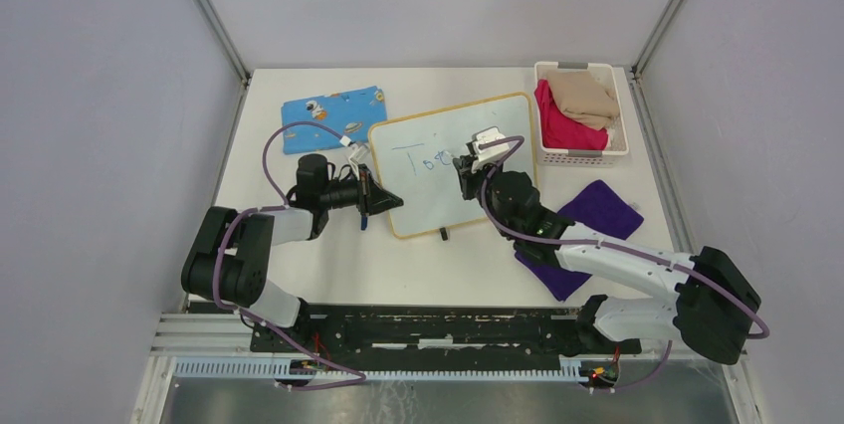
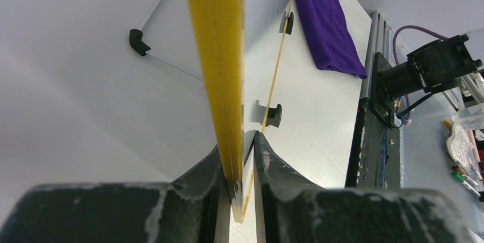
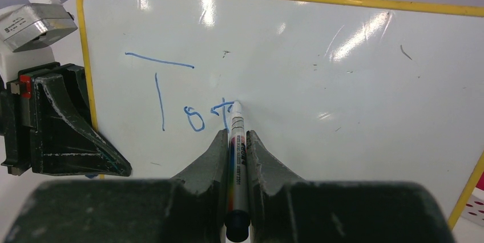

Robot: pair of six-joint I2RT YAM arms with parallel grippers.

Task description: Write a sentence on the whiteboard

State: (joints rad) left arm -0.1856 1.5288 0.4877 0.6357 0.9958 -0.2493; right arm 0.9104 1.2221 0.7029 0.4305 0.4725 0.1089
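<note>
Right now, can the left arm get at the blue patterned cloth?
Probably not yet. The left gripper is shut on the edge of the whiteboard. The blue patterned cloth lies close beyond it, so after letting go the way looks free.

The left arm [image 1: 261, 230] bends in sideways, and the left gripper [image 1: 386, 201] squeezes the whiteboard [image 1: 430, 207] by its edge. The right arm [image 1: 607, 263] reaches forward, and the right gripper [image 3: 234, 136] pinches a pen [image 3: 236, 122].
</note>
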